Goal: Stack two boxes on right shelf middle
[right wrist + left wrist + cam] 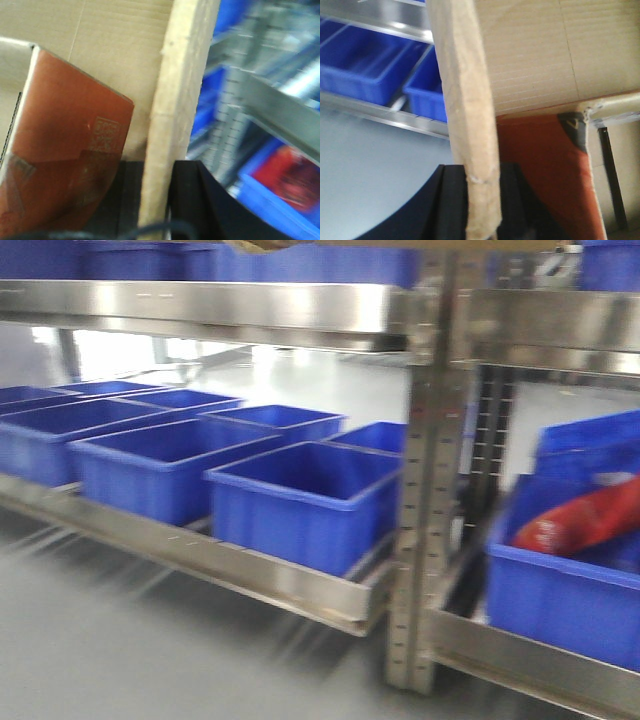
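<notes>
holding a cardboard box by its walls, facing the steel racks

operator, your left gripper (481, 200) is pinched onto an upright wall of the cardboard box (530, 55), with a black finger on either side of the wall's edge. a reddish-brown pack (540, 170) lies just beside that wall. to the left, blue bins (365, 65) sit behind a steel rail (385, 112).

the front view is blurred. a row of blue bins stands on the left rack's low level. next comes an upright post (425, 490), then the right shelf (545, 325) with its broad shiny rail. below that rail, a blue bin (560, 605) holds a red bag (585, 520). a sliver of cardboard shows at the top edge of this view, above the rails. the box hangs in your grippers, off the shelf.

your right gripper (156, 200) is likewise clamped on a cardboard wall. the reddish pack, which bears a printed code square, is on its left and the racks are on its right.
</notes>
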Controlling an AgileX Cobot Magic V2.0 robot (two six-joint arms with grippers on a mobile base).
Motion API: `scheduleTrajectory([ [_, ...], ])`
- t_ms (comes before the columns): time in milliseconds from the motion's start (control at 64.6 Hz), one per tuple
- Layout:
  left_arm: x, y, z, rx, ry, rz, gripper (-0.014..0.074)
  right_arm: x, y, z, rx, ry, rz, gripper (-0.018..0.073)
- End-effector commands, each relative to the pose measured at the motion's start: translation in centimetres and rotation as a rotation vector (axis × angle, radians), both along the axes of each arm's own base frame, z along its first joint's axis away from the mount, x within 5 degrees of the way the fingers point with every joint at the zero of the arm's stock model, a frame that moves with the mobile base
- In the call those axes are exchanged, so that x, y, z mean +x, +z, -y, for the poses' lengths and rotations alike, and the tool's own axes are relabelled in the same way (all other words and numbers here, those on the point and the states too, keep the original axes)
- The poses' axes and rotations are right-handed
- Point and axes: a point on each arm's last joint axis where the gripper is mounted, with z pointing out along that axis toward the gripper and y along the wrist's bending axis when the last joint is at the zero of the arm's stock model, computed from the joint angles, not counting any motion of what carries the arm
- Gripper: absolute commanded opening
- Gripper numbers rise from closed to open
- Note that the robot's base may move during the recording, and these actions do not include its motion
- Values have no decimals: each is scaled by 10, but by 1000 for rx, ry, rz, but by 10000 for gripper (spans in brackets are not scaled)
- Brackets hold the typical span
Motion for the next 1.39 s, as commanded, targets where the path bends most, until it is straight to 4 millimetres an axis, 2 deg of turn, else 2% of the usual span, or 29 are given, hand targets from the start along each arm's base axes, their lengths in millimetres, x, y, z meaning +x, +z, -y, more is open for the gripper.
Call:
scheduleTrajectory([
  [0,-6,12,3,-47,-36,75,-111,-3,9,1,23,-1,64,-153],
  [1377,-6,12,3,-47,-36,75,-111,-3,9,1,23,-1,64,-153],
])
